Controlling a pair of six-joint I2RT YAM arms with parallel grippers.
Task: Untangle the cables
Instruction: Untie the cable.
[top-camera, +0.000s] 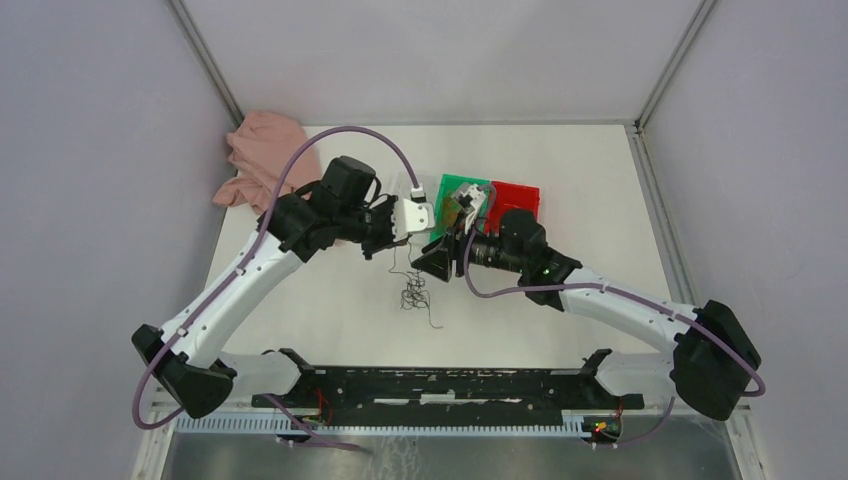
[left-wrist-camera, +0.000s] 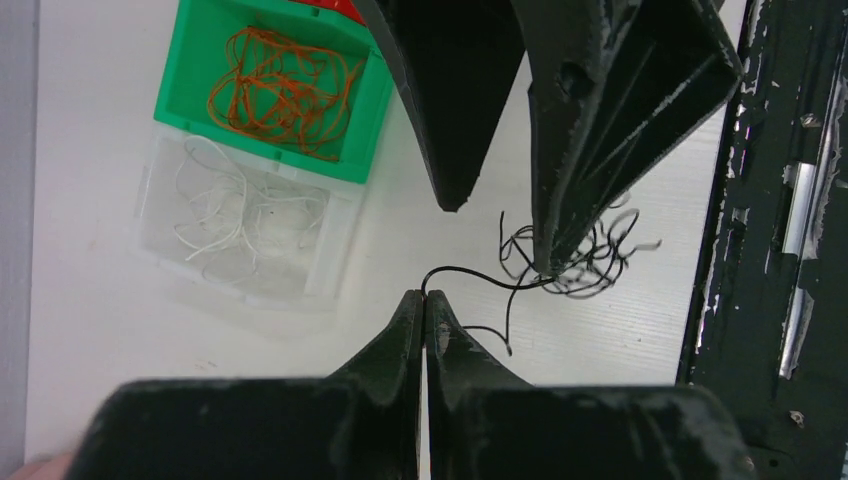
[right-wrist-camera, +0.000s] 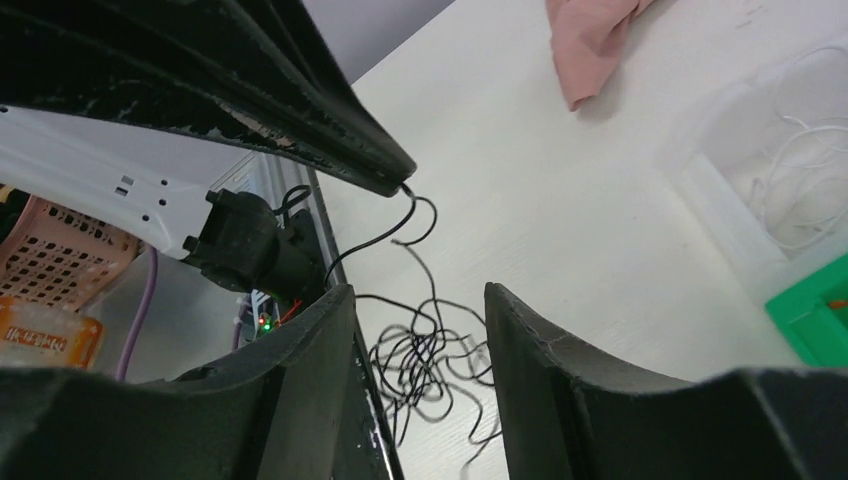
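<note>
Left end effector (left-wrist-camera: 425, 305) pressed together on one black strand (left-wrist-camera: 470, 272) leading to the black wad (left-wrist-camera: 590, 262) on the worktop (top-camera: 330, 320); right end effector (right-wrist-camera: 418, 295) spread above it. Orange cables (left-wrist-camera: 285, 95) already in green bin (left-wrist-camera: 262, 160), white cables (left-wrist-camera: 225, 215) in clear bin (left-wrist-camera: 335, 255). Left to do: black wad.

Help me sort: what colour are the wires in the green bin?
Orange wires, best seen in the left wrist view.

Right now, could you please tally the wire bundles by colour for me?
Orange wires, in the green bin: 1
White wires, in the clear bin: 1
Black wires, on the table: 1
Total: 3
</note>
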